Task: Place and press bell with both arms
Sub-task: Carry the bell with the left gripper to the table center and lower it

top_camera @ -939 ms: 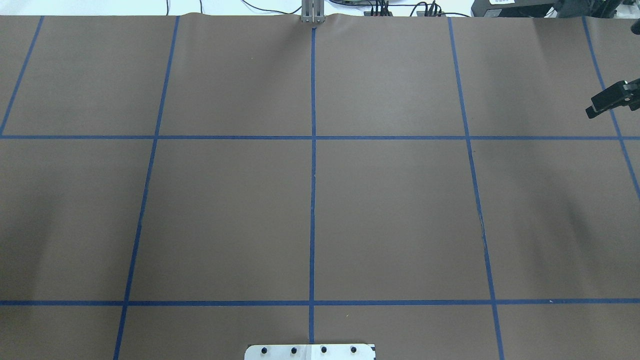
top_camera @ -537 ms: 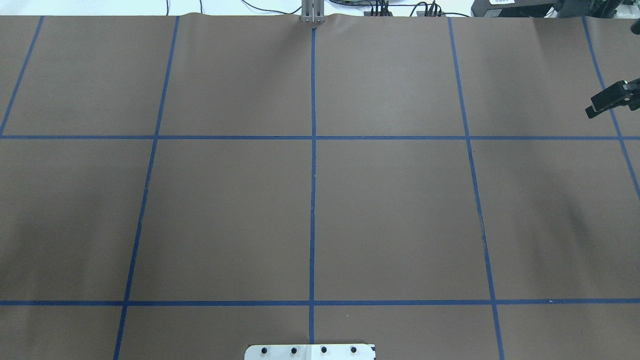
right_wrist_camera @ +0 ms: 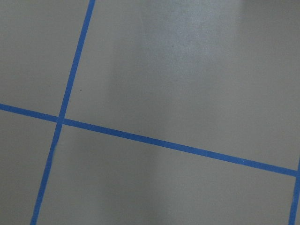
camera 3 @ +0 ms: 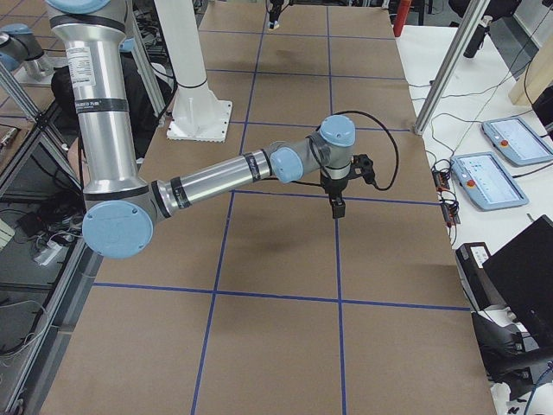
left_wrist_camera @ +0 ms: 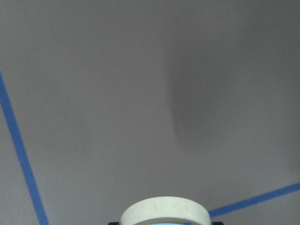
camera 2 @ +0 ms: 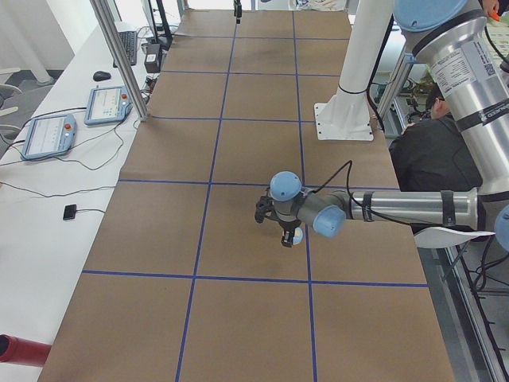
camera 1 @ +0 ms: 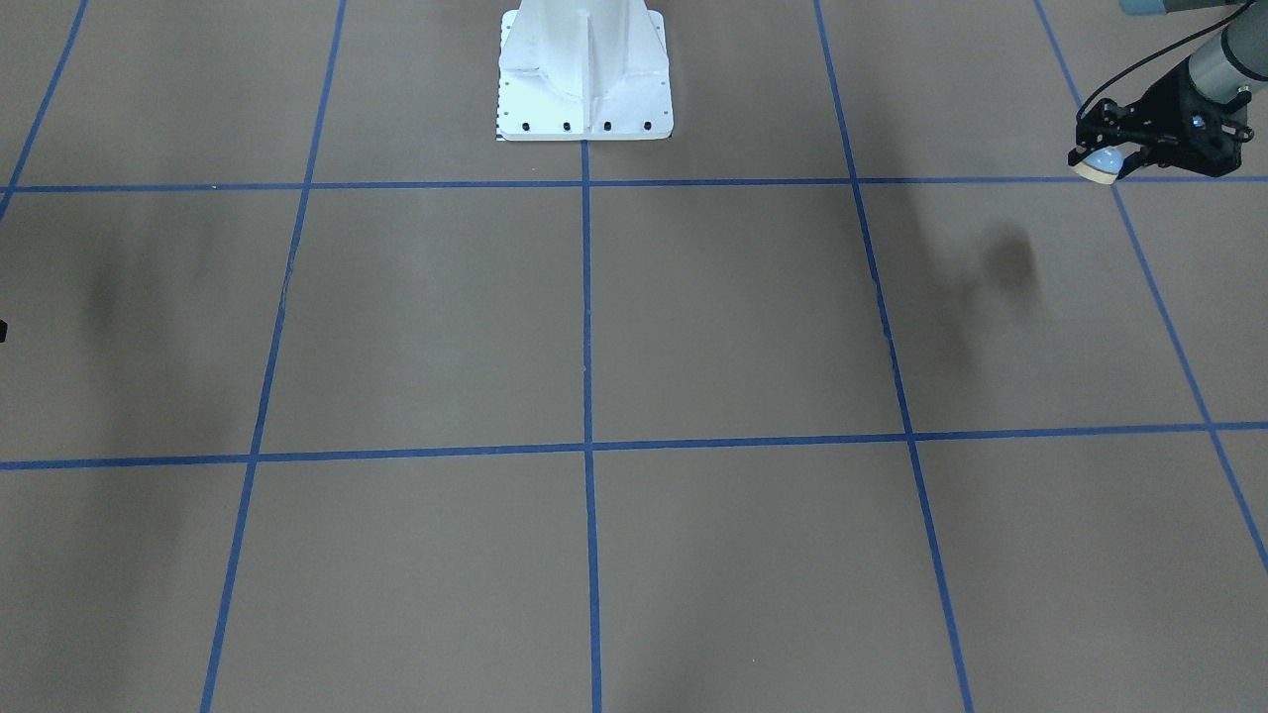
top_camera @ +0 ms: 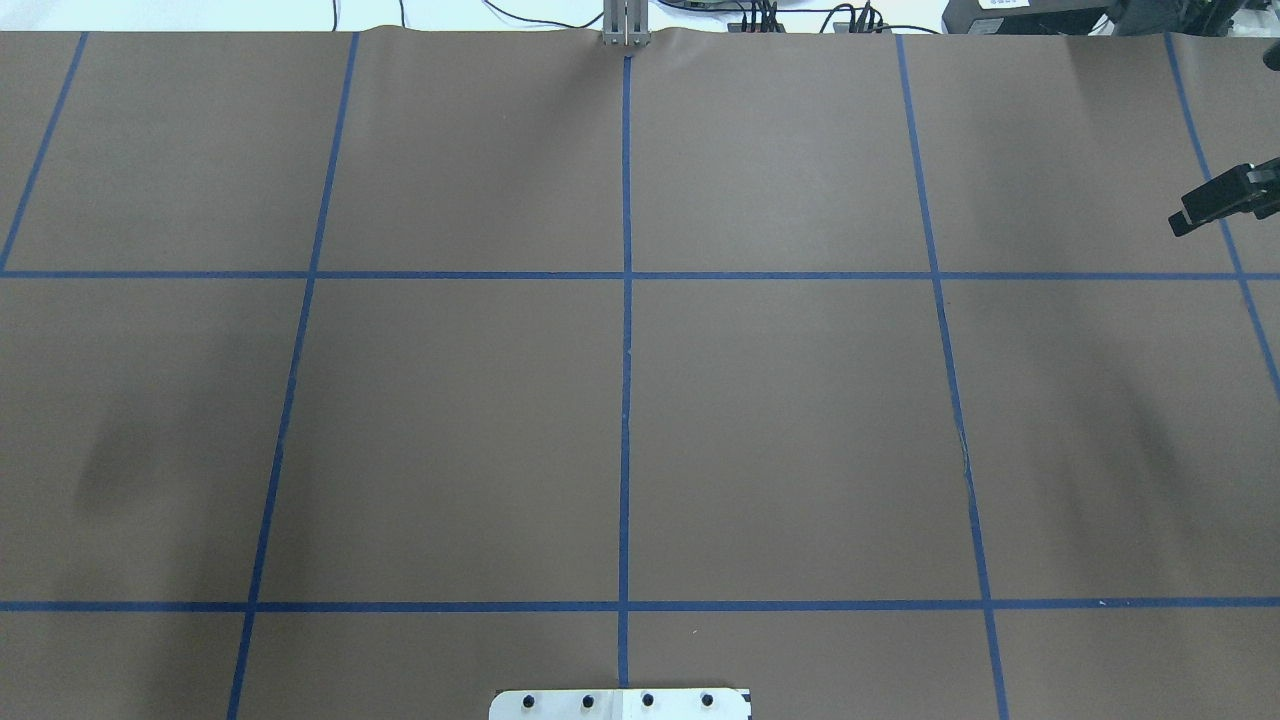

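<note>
Matte brown surface, flat, crossed by thin blue tape lines into a square grid. Well out to one side of the white bolted pedestal, black right tool; open or closed, cannot tell. Out to the pedestal's other side, black left tool clamped on the bell: small smooth light-blue dome, cream base ring, held clear above the surface.

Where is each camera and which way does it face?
Front-facing: across table, facing pedestal; left gripper holds bell.
Overhead: behind robot, looking down; right gripper at edge.
Exterior left: table end, left arm near.
Exterior right: opposite end, right arm near.
Left wrist: looks down past bell's ring.
Right wrist: taped table only.
Shared: front-facing and left wrist show the bell.
</note>
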